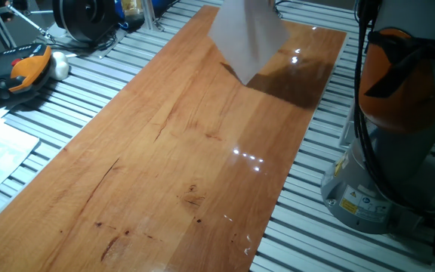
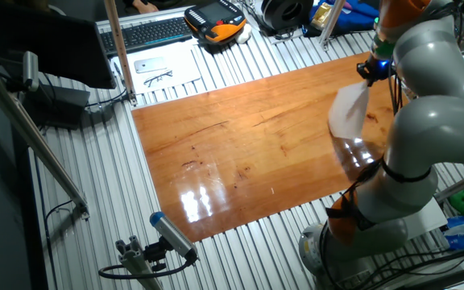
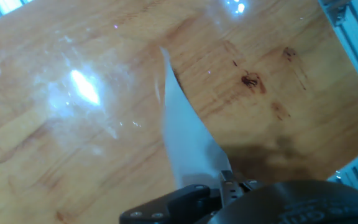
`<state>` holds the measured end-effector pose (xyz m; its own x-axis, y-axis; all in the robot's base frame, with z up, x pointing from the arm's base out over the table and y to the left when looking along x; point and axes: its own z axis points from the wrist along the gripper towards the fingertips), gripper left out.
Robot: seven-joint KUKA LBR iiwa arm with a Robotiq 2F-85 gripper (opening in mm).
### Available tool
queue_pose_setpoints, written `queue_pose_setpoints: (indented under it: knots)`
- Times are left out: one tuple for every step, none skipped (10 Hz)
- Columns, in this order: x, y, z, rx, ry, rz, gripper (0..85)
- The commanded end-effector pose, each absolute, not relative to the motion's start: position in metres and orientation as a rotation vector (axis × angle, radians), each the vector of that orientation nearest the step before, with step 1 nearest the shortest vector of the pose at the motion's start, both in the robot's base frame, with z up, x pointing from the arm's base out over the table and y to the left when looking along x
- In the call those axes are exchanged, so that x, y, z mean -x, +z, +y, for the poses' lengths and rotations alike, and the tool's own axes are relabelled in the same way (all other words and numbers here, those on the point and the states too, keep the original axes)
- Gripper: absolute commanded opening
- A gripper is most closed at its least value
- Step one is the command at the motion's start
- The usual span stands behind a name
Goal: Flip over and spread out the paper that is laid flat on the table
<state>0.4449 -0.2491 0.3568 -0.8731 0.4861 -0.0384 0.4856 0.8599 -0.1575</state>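
- Paper (image 3: pixel 185 146), a thin white sheet, hangs in the air from my gripper (image 3: pixel 224 182), which is clamped on its upper edge; the sheet droops below the fingers toward the table (image 1: pixel 165 166) without touching it, as far as I can judge.
- I judge the grip to be on a narrow strip of edge only, so the sheet could slide out if I swing the arm quickly.
- Hanging limp, the sheet could land folded or curled on itself rather than spread flat, because nothing holds its lower corners.
- If I lower it too steeply, the bottom edge could buckle against the glossy wood under the gripper.
- Toward the arm's base the tabletop ends close by, so a careless drop could leave the sheet overhanging onto the grey slatted surface (image 1: pixel 308 204).
- I cannot make out which face carries print; both look blank and blurred.
- In one fixed view the gripper is cut off above the frame; in the other the arm (image 2: pixel 437 97) partly hides it.
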Motion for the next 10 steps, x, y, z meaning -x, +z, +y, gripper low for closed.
queue_pose_setpoints:
  knots:
    - [-0.446,0.353,-0.249,0.800,0.246,-3.030,0.0]
    - [-0.446,0.351,-0.248,0.818,0.239,-3.032,0.0]
    - [-0.445,0.350,-0.247,0.837,0.230,-3.032,0.0]
    - [-0.444,0.348,-0.245,0.864,0.229,-3.035,0.0]
    - [-0.441,0.343,-0.242,0.891,0.245,-3.046,0.0]
    - [-0.438,0.338,-0.238,0.900,0.257,-3.058,0.0]
    - [-0.436,0.336,-0.236,0.893,0.270,-3.059,0.0]
    - [-0.436,0.337,-0.236,0.883,0.272,-3.057,0.0]
    - [-0.436,0.338,-0.236,0.860,0.296,-3.064,0.0]
    - [-0.436,0.338,-0.236,0.850,0.300,-3.063,0.0]
